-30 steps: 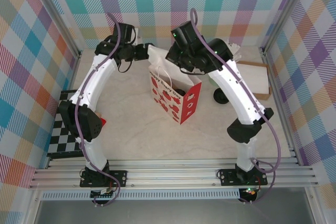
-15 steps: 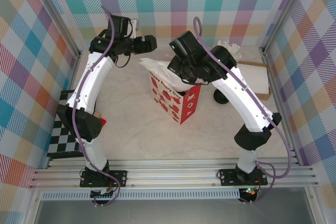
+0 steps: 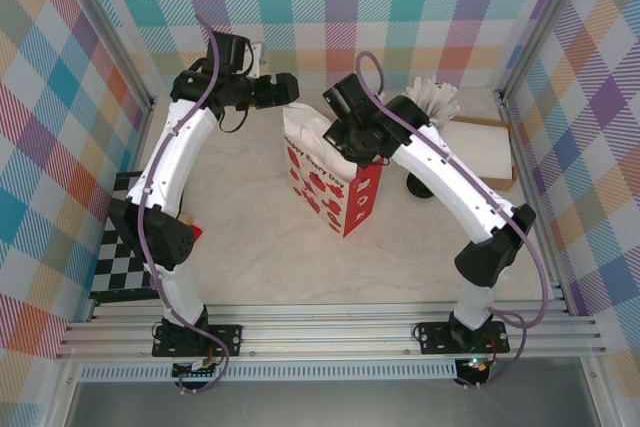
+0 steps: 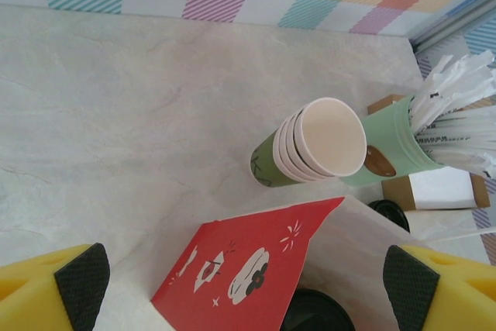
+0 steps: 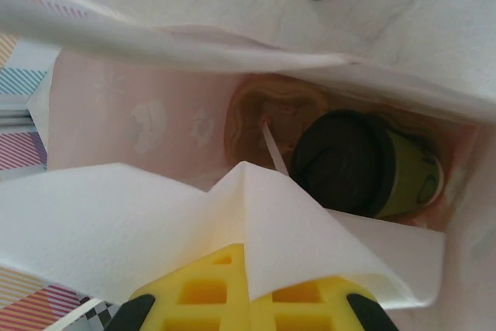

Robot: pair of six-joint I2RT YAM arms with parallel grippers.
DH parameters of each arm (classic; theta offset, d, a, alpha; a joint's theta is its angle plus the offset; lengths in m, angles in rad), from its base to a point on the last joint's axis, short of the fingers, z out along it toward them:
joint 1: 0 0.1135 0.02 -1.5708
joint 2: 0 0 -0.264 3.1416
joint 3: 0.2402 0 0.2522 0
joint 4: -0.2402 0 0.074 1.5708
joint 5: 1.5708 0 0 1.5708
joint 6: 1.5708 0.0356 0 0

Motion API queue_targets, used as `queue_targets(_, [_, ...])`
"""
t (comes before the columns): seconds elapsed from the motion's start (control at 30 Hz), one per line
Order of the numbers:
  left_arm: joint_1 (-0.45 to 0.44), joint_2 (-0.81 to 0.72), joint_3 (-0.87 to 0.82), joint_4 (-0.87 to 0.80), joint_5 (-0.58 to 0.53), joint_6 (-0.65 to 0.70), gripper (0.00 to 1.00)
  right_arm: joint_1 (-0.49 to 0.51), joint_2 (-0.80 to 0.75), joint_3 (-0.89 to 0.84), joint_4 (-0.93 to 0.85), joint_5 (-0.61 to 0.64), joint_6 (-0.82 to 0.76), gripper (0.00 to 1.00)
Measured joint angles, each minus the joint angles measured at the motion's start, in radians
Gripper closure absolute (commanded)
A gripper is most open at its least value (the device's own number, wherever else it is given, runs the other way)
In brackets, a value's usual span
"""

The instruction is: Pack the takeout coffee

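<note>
- Takeout coffee, a small paper cup with a green lower part and a round black plastic lid [image 5: 339,162], sits at the bottom of the red-and-white paper gift bag [image 3: 335,192]. It is tilted, with the lid facing up toward the bag's mouth and the green side showing to the right in the right wrist view.
- Right gripper [image 5: 248,269]: the yellow fingers are pressed together on a white paper napkin at the mouth of the paper gift bag, above the cup.
- Left gripper [image 4: 248,288]: the jaws are spread wide, with nothing between the black pads [image 4: 81,284]. It hangs over the pale marble-look table [image 3: 260,257], by the bag's far left corner.
- Stack of lidless cream-and-green paper cups [image 4: 318,141]: on the table just beyond the bag, right beside a mint-green pot [image 4: 387,149] of white sachets [image 4: 457,102].
- Brown cardboard box [image 3: 490,147]: to the right of the bag, near the right wall.
- Small round black object [image 3: 420,185]: on the table between the bag and the box.
- Black-and-white checkerboard [image 3: 125,257]: at the table's left edge, beside the left arm.
</note>
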Motion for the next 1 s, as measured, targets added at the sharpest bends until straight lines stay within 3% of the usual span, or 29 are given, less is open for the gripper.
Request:
queue_targets(0.53, [0.005,-0.058,-0.070,0.029,0.132,0.073,0.07,0.000,0.069,0.027,-0.021,-0.020,0.001,1.00])
queue_targets(1.0, [0.006,-0.061,-0.129,0.031,0.139,0.072,0.05,0.000,0.151,0.045,-0.010,-0.014,-0.004,0.99])
